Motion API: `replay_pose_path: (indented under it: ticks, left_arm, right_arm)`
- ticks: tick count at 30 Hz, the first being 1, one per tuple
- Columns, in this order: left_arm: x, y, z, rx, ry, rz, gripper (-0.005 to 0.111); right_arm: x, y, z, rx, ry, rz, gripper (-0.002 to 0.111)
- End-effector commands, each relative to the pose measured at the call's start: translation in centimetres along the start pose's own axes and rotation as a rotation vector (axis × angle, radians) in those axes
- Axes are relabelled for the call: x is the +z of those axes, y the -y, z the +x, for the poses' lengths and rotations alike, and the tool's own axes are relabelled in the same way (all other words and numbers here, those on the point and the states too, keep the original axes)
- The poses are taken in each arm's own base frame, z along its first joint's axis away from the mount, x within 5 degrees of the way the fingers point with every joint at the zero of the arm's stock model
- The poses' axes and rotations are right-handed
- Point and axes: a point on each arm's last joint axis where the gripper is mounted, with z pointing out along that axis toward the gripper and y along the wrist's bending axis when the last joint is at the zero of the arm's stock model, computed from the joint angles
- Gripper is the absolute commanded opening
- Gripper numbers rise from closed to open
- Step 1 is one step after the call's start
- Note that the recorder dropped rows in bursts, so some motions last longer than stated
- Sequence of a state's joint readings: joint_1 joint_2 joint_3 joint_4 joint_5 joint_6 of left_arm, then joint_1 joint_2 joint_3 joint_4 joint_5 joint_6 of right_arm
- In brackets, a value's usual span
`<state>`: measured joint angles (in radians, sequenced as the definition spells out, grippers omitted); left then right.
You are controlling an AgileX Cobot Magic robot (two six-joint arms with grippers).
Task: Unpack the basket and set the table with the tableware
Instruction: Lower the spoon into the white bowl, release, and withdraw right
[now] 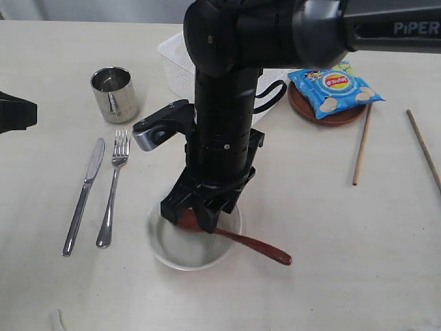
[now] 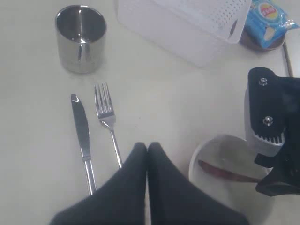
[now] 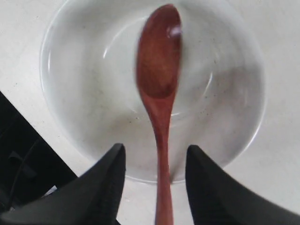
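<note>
While the left tool (image 2: 147, 146) is pinched, the right tool (image 3: 156, 149) gapes astride the spoon (image 3: 159, 61), apparently not touching.

Glossy spoon (image 3: 159, 61), polished steel cup (image 1: 114, 93)

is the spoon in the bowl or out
In: the spoon lies with its head inside the bowl, handle over the rim.
</note>
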<state>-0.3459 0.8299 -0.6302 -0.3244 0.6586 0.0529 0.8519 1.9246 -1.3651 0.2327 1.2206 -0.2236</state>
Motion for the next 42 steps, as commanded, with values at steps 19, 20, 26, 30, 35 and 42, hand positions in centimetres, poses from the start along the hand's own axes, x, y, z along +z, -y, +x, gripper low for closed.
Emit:
replay_pose_path:
  ticks: [19, 20, 26, 30, 35, 42]
  left_arm:
    - [0.0, 0.1, 0.1, -0.011, 0.011, 0.016, 0.0]
    - [0.0, 0.1, 0.1, -0.011, 0.011, 0.016, 0.0]
    - [0.0, 0.1, 0.0, -0.008, 0.016, 0.014, 0.0]
    - [0.0, 0.1, 0.0, -0.008, 0.016, 0.014, 0.0]
    - [0.0, 0.1, 0.0, -0.008, 0.016, 0.014, 0.0]
    - [0.0, 0.1, 0.0, -0.004, 0.014, 0.012, 0.0]
  right_arm:
    - [-2.1, -0.4, -1.0, -0.015, 0.103, 0.015, 0.007]
    - [-2.1, -0.3, -1.4, -0.016, 0.121, 0.019, 0.0]
    - [-1.1, -1.8, -1.8, -0.061, 0.063, -0.017, 0.0]
    - [-0.9, -4.3, -1.7, -0.146, 0.059, -0.017, -0.001]
    - [0.0, -6.7, -1.4, -0.221, 0.041, -0.092, -0.001]
    - [1.7, -7.5, -0.3, -0.262, -0.003, -0.2, -0.001]
